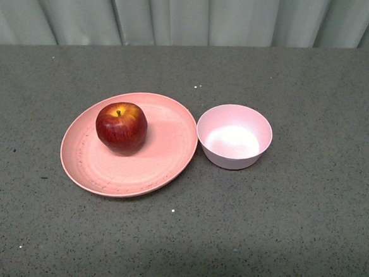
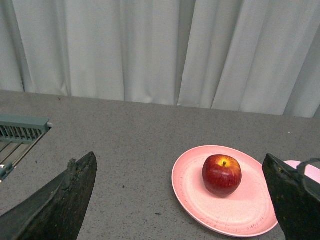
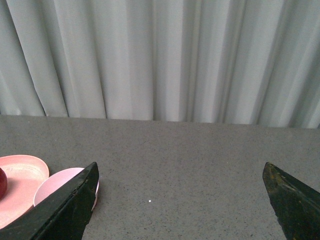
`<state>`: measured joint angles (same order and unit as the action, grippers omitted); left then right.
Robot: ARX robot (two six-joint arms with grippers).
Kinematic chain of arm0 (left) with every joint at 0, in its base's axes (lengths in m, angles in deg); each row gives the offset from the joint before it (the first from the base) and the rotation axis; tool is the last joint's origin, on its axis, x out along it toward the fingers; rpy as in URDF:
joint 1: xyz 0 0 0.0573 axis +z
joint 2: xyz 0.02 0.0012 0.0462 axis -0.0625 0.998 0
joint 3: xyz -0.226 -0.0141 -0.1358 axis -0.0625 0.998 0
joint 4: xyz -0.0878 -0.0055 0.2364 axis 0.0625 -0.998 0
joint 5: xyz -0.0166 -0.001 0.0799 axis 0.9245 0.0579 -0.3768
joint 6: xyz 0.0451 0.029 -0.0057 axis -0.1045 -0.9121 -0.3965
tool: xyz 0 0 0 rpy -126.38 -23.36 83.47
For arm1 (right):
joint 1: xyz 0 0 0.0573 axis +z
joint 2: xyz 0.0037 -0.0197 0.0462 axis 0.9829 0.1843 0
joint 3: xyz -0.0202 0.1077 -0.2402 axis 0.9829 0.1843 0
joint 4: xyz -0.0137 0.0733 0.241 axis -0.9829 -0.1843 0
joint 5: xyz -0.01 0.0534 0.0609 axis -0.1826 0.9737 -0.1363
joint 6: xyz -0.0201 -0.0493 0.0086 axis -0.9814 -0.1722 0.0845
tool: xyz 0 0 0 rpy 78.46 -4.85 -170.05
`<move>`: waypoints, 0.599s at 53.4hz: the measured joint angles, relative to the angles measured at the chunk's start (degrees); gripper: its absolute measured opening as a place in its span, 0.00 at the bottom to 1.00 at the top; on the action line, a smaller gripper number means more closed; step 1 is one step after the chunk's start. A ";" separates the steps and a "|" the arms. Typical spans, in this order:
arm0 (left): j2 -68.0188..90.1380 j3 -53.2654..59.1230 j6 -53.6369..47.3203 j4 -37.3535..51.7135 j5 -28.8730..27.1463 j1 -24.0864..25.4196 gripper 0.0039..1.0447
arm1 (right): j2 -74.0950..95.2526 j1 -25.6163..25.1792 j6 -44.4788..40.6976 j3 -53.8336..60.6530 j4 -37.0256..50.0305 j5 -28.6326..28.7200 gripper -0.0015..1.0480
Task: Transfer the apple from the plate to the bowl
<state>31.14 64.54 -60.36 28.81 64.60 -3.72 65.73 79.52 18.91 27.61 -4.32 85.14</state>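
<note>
A dark red apple with a yellow patch at its stem sits on the salmon-pink plate, toward the plate's far left. The small pale bowl stands just right of the plate and holds nothing. Neither arm shows in the front view. In the left wrist view the apple and plate lie ahead between the spread fingers of my open left gripper. My right gripper is open over bare table, with the bowl and plate beside one finger.
The grey speckled table runs back to a pale curtain. A grey slatted rack sits at the table's edge in the left wrist view.
</note>
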 joint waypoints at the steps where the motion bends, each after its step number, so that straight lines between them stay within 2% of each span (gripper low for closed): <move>1: 0.42 -0.11 0.52 -0.50 -1.73 -0.55 0.94 | 0.00 0.00 0.00 0.00 0.00 0.00 0.92; 4: 4.74 -1.25 2.97 -2.47 -10.58 -3.04 0.94 | 0.00 0.00 -0.02 0.00 0.00 0.02 0.90; 6: 10.67 -1.62 4.59 0.39 -12.94 -3.39 0.94 | -0.02 0.00 -0.02 0.00 0.00 -0.09 0.91; 12: 22.43 -2.56 6.99 9.77 -11.10 -1.90 0.94 | 0.00 -0.02 -0.02 0.00 0.00 0.04 0.91; 18: 43.19 -5.84 8.48 27.80 -7.82 -0.76 0.94 | -0.02 -0.02 -0.02 0.00 -0.02 0.02 0.91; 24: 59.58 -10.05 8.07 38.91 -7.87 -1.64 0.94 | -0.02 -0.02 -0.02 0.00 -0.02 0.02 0.91; 32: 76.08 -16.90 8.13 43.17 -6.25 -4.33 0.94 | -0.02 -0.02 -0.02 0.00 -0.02 0.04 0.91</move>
<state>107.23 47.65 -52.23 71.98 58.35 -8.05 65.71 79.50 18.89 27.61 -4.34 85.18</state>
